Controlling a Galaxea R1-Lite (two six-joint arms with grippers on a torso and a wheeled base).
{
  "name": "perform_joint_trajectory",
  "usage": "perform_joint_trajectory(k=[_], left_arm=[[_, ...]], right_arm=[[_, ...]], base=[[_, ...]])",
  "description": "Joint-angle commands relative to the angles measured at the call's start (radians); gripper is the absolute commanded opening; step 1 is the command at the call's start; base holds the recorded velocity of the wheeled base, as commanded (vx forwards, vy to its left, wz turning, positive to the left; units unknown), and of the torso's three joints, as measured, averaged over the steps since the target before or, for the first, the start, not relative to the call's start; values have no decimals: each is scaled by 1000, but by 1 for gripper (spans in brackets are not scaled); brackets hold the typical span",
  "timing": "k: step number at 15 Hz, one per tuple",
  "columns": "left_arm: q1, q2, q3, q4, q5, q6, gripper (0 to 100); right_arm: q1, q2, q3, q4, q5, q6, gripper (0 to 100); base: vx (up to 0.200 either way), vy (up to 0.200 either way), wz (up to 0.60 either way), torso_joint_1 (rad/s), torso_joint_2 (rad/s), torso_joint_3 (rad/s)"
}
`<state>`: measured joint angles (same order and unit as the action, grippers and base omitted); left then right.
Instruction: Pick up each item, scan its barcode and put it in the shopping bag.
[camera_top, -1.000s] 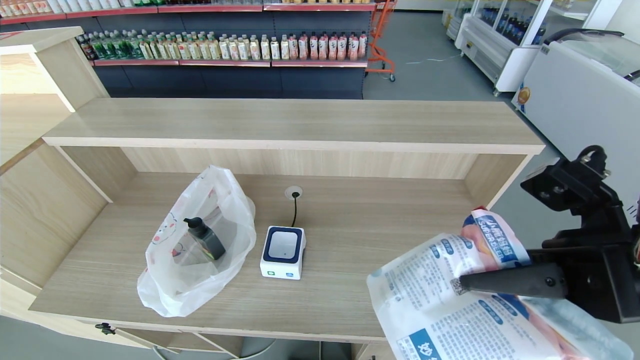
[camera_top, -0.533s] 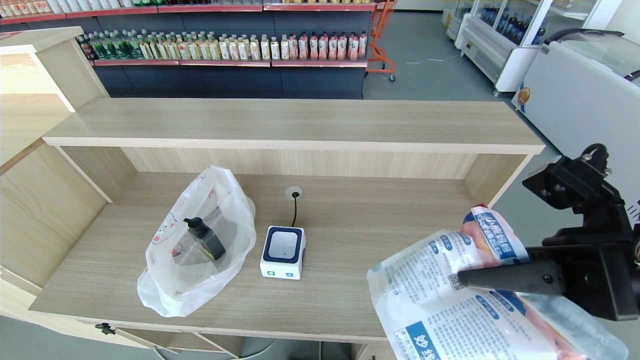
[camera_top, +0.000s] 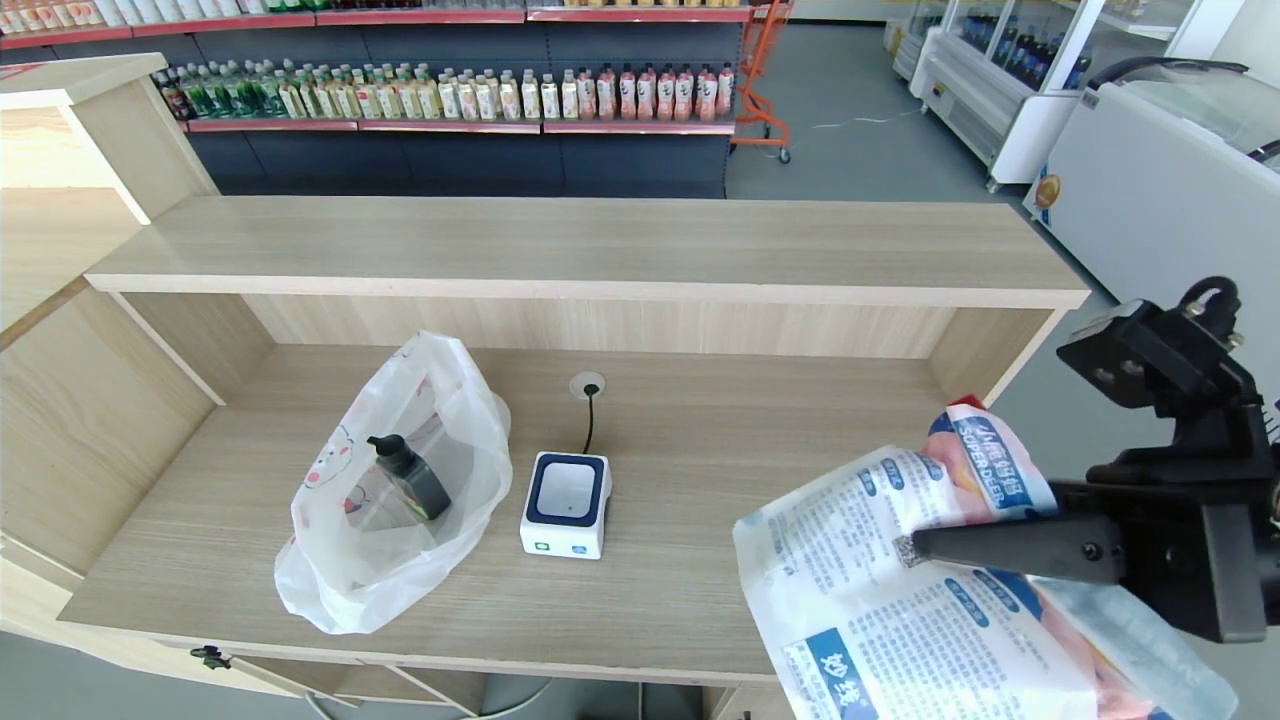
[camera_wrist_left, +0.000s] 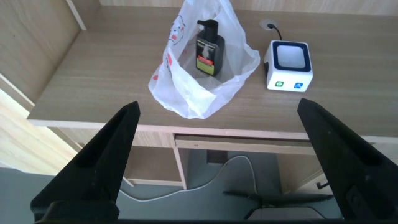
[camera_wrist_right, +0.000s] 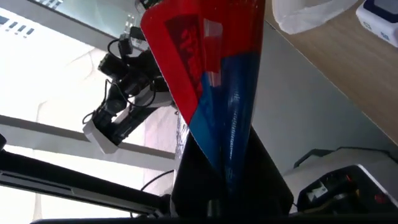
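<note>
Holds white-and-blue printed plastic food pouch (camera_top: 880, 620) clamped in right gripper (camera_top: 930, 548), above near right corner of pale wooden bench (camera_top: 700, 450), well apart from white box scanner (camera_top: 566, 490). Left gripper (camera_wrist_left: 219, 104) spread wide. Advise: carry over scanner window, turn printed face down, keep film flat. Dense blue print, small square code beside fingertip; not transcribed.
</note>
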<state>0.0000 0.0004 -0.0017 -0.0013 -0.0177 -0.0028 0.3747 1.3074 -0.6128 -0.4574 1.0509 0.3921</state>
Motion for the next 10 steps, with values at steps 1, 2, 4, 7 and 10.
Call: perform_joint_trajectory(k=[1,2,4,7,10], left_arm=[[0,0,0,0,-1,0,100],[0,0,0,0,1,0,100],[0,0,0,0,-1,0,100],[0,0,0,0,-1,0,100],[0,0,0,0,1,0,100]], right_arm=[[-28,16,21,-7,-117,-297,0],[-60,15,34,-6,-226,-496,0],[-126,19,54,-10,-342,-748,0],[-195,49,71,-13,-364,-1090,0],[-223,53,91,-24,-356,-1231,0]], base=[[0,0,0,0,0,0],[0,0,0,0,0,0],[0,0,0,0,0,0],[0,0,0,0,0,0],[0,0,0,0,0,0]])
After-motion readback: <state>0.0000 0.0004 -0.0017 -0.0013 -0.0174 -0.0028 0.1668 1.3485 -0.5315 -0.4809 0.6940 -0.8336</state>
